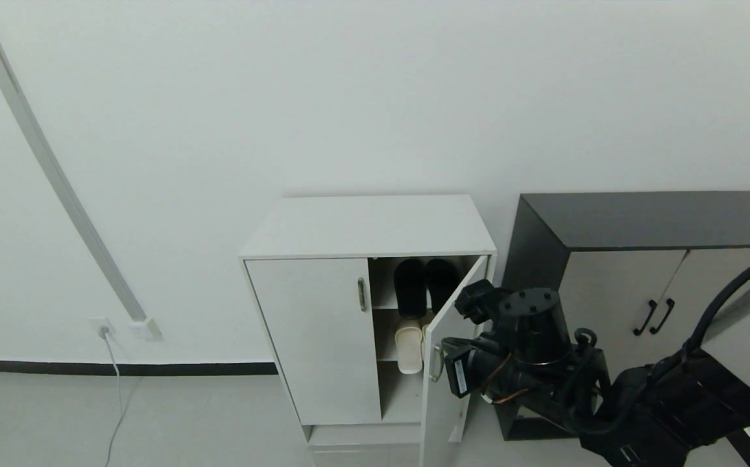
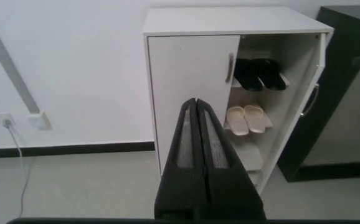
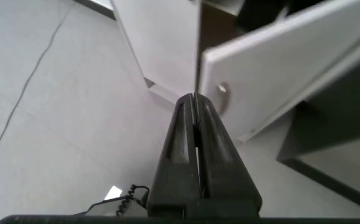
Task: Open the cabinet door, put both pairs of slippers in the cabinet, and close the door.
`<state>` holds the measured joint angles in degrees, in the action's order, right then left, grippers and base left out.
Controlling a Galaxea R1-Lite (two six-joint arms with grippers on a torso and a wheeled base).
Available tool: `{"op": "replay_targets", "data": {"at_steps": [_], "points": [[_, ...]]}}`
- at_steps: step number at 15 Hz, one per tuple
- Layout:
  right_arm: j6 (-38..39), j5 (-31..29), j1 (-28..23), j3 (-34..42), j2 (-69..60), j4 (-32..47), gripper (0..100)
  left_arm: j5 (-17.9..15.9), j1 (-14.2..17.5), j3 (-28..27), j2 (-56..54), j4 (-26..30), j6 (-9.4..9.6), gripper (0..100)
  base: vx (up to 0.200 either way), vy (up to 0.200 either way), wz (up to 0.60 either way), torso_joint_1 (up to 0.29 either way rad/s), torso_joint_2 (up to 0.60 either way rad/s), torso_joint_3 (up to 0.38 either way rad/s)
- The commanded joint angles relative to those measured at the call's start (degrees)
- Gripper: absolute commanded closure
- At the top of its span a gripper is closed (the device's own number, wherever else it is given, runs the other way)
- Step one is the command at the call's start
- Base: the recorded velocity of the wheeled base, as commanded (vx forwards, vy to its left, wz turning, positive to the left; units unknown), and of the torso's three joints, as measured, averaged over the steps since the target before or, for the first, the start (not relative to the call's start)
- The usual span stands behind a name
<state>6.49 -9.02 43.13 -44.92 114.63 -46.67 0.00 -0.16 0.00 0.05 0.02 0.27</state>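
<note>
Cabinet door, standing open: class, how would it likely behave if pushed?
The cabinet door is probably stiff, being a flat board. It would likely swing shut about its attached edge rather than slide. It looks thin, so perhaps light.

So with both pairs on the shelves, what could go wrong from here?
The pale slippers seem to overhang the middle shelf at its front edge, so the open door might catch on them when swung shut. The right end effector is shut, close to the door's handle; a push there could glance off the edge.
</note>
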Motion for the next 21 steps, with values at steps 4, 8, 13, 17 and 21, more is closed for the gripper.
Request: {"op": "replay_targets", "data": {"at_steps": [4, 8, 13, 17, 21], "points": [[0.1, 0.0, -0.1, 7.0, -4.4, -0.1, 100, 0.0, 0.0, 0.0, 0.0, 0.1, 0.08, 100, 0.0, 0.0, 0.0, 0.0, 0.0, 0.0], [-0.1, 0.0, 0.7, 13.0, -5.6, -4.7, 100, -0.1, 0.0, 0.0, 0.0, 0.1, 0.08, 100, 0.0, 0.0, 0.0, 0.0, 0.0, 0.0], [0.0, 0.1, 1.0, 17.1, -5.1, -5.0, 100, 0.0, 0.0, 0.0, 0.0, 0.1, 0.08, 100, 0.2, 0.0, 0.0, -0.003, 0.0, 0.006], [0.2, 2.3, 0.7, 15.3, -1.5, -5.6, 100, 0.0, 0.0, 0.0, 0.0, 0.0, 0.08, 100, 0.1, 0.0, 0.0, 0.004, 0.0, 0.004], [0.1, 2.2, -0.1, 7.0, 5.6, -5.7, 100, 0.0, 0.0, 0.0, 0.0, 0.0, 0.08, 100, 0.0, 0.0, 0.0, 0.0, 0.0, 0.0]]}}
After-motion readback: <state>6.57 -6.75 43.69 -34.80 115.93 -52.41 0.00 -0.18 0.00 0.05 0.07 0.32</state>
